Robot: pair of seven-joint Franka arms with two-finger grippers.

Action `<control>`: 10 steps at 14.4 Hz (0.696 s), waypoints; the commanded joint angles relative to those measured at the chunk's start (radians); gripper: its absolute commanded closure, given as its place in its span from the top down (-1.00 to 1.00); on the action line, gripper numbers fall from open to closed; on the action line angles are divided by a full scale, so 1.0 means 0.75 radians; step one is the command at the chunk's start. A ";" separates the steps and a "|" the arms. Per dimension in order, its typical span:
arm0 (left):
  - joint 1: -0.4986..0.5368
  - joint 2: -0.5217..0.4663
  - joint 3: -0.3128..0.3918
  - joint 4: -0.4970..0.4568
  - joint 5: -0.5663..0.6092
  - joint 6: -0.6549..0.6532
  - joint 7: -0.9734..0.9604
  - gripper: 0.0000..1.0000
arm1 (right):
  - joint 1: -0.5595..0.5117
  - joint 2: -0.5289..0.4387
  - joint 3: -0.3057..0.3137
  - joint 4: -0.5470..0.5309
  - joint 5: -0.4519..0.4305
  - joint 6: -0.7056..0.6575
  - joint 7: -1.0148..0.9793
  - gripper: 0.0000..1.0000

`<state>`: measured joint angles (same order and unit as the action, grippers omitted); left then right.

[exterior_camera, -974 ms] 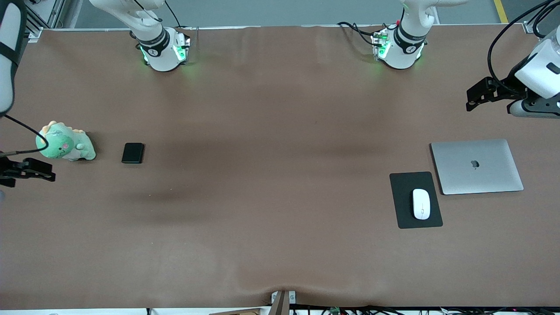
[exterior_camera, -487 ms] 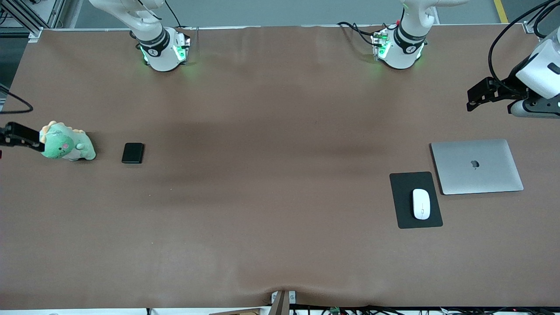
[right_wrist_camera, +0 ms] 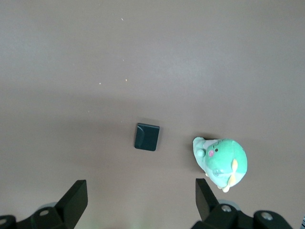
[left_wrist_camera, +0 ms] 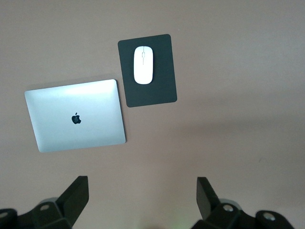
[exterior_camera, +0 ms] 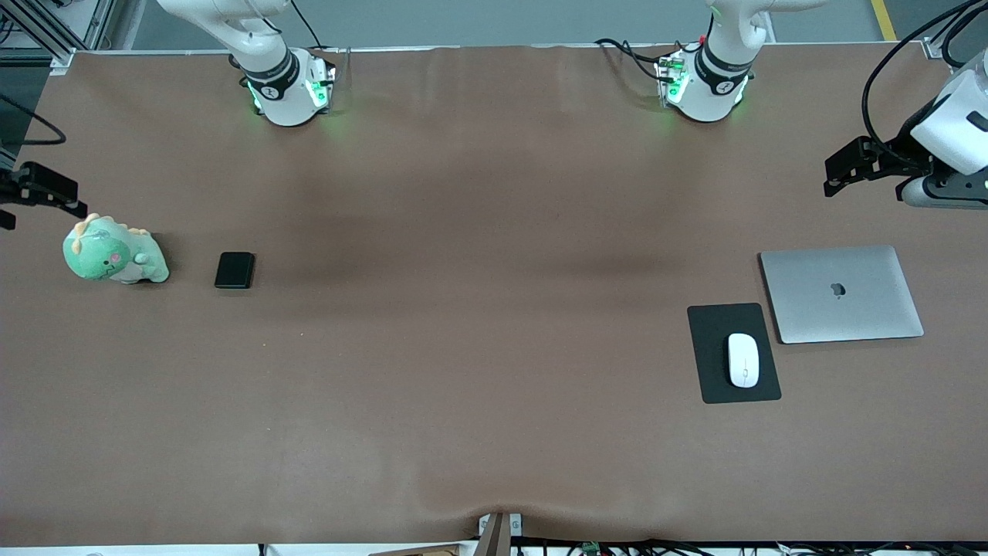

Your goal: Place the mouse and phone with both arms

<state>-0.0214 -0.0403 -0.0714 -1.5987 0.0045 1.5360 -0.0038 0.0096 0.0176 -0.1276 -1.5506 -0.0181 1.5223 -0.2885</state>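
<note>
Brown cloth covers the table [exterior_camera: 478, 386]. The white mouse [exterior_camera: 743, 360] is seen lying on a black pad [exterior_camera: 714, 324], toward the left arm's end of the table. A closed silver laptop [exterior_camera: 841, 293] is placed just beside the pad, slightly farther from the front camera. The black phone [exterior_camera: 234, 270] is found flat on the cloth toward the right arm's end, with a green plush dinosaur [exterior_camera: 114, 253] near it, closer to the table's edge.

The left gripper [exterior_camera: 837, 171] is held in the air over bare cloth near the laptop; in its wrist view its fingers [left_wrist_camera: 76, 193] are spread wide and nothing is gripped. The right gripper [exterior_camera: 46, 193] is held up at the table's edge, over the cloth near the dinosaur; its fingers [right_wrist_camera: 75, 196] are likewise seen wide apart and empty, with the phone [right_wrist_camera: 146, 136] and dinosaur [right_wrist_camera: 221, 160] below.
</note>
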 commanded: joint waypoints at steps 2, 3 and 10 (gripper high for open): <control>0.004 0.009 0.003 0.019 -0.006 -0.001 0.011 1.00 | 0.008 -0.142 0.009 -0.196 -0.045 0.079 -0.004 1.00; 0.004 0.009 0.003 0.019 -0.006 -0.001 0.011 1.00 | 0.002 -0.160 0.009 -0.219 -0.045 0.081 -0.004 1.00; 0.004 0.017 0.005 0.021 -0.006 0.001 0.011 1.00 | 0.002 -0.163 0.009 -0.213 -0.045 0.083 -0.004 1.00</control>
<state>-0.0211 -0.0351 -0.0694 -1.5987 0.0045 1.5360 -0.0038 0.0109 -0.0745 -0.1258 -1.6857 -0.0270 1.5836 -0.2885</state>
